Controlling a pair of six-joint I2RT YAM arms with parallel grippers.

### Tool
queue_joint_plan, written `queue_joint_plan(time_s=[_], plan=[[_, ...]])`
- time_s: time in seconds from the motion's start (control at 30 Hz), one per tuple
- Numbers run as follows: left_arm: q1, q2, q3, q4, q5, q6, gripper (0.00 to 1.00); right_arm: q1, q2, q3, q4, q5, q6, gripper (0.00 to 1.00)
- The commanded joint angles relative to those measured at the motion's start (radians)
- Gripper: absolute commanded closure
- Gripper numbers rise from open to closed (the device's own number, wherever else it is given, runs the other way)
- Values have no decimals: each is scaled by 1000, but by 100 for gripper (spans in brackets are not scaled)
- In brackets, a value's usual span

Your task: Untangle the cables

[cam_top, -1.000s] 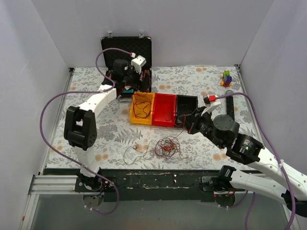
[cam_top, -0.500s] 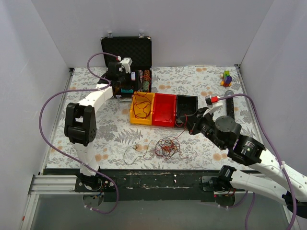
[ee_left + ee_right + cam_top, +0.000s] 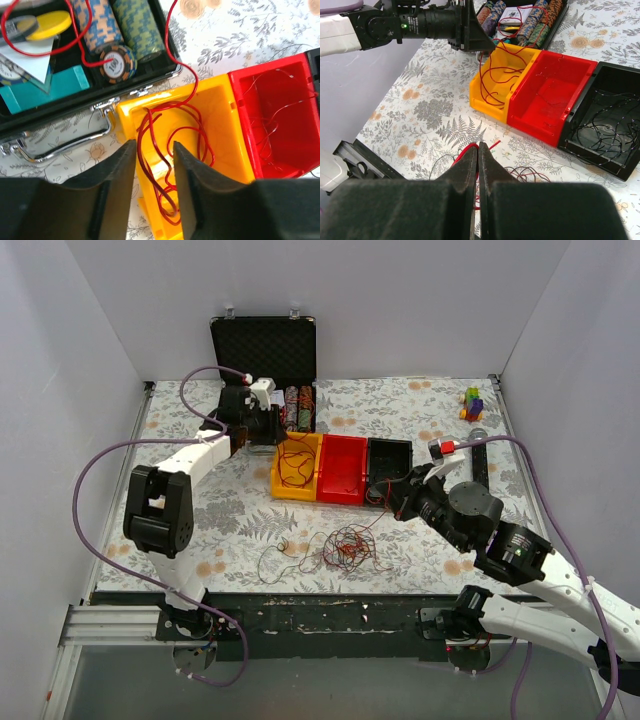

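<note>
Plain white walls point(image 3: 420, 300) enclose a table point(image 3: 400, 400) — floral-patterned cloth point(image 3: 240, 512), soft even light.

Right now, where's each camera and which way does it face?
Top external: high behind the robot, facing down at table; left arm, right arm show.
Left wrist: over yellow bin and case; left claw in frame.
Right wrist: well above the table, facing the yellow bin and left arm; right claw shut on red cable.
Shared: yellow bin in all.
</note>
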Motion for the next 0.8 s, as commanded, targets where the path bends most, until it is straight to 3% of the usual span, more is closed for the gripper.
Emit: queue_joint_plan(time_s=[0.0,0.33,0.57,0.6,0.67,0.77], plan=[[-2,-62,21,67,41,31,69,-6,-7,-10,16,10,9,99],[-11,-34,22,77,82,62,74,-4,-8,-14,16,8,13,99],[-20,-23,26,79,79,91,69,-6,-5,-8,17,4,12,99],[-22,-19,27,79,81,93,73,-6,-7,-4,17,4,13,99],[-25,-17,27,79,82,100,99,-6,-7,-2,16,4,15,99],[-34,-35,9,73,105,117,100,-4,-7,6,10,7,13,99]])
